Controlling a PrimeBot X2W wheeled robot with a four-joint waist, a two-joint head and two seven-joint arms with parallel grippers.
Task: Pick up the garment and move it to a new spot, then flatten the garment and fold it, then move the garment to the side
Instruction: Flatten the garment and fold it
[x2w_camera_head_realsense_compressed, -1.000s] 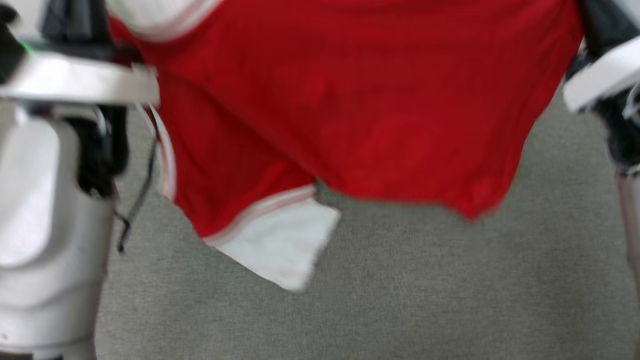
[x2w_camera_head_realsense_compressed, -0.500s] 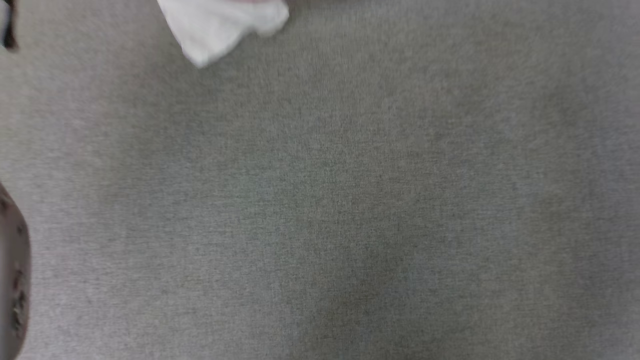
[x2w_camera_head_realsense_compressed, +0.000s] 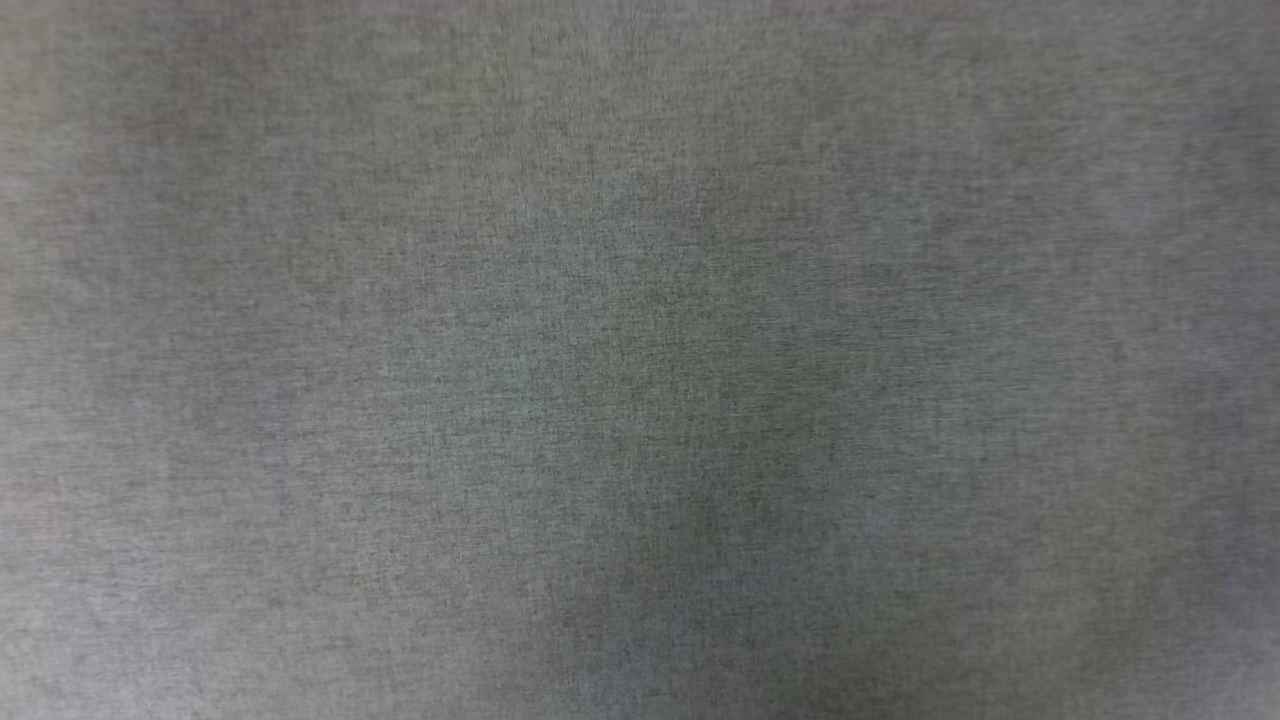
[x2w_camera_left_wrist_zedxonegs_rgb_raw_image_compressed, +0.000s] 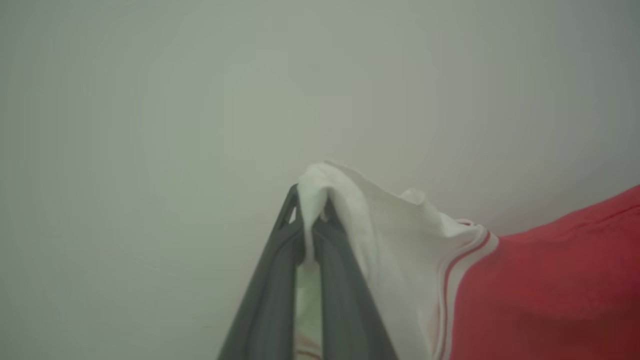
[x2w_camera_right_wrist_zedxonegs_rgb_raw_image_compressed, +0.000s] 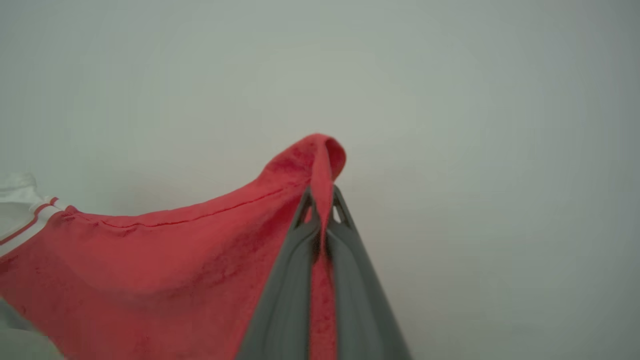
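Since a second ago the arms have moved out of the head camera's view: the red cloth and pale forearms that crossed the top of its picture then have passed out of it, and it now looks down on a bare stretch of grey woven surface (x2w_camera_head_realsense_compressed: 640, 360), slightly blurred. The garment (x2w_camera_left_wrist_zedxonegs_rgb_raw_image_compressed: 550, 280) hangs in the air between the two arms. The left gripper (x2w_camera_left_wrist_zedxonegs_rgb_raw_image_compressed: 312, 220) is clamped shut on a bunched fold of the white sleeve (x2w_camera_left_wrist_zedxonegs_rgb_raw_image_compressed: 390, 225), just beside its red-and-white striped trim (x2w_camera_left_wrist_zedxonegs_rgb_raw_image_compressed: 465, 255). The right gripper (x2w_camera_right_wrist_zedxonegs_rgb_raw_image_compressed: 322, 210) is pinched shut on a fold of the red edge (x2w_camera_right_wrist_zedxonegs_rgb_raw_image_compressed: 310, 155), with the stitched hem running away from it towards the sleeve. By my reading this is the carry to a new spot, with the lay-down to follow. To do it well, both grips should hold firm and the arms should stay spread, so that the cloth stays stretched between them instead of sagging into a bundle. They should then come down level, letting the hanging part meet the surface first and drawing the rest out flat. Each wrist view gives its own pinch and how little cloth is caught in it. The head view gives the landing ground, which neither wrist view shows.
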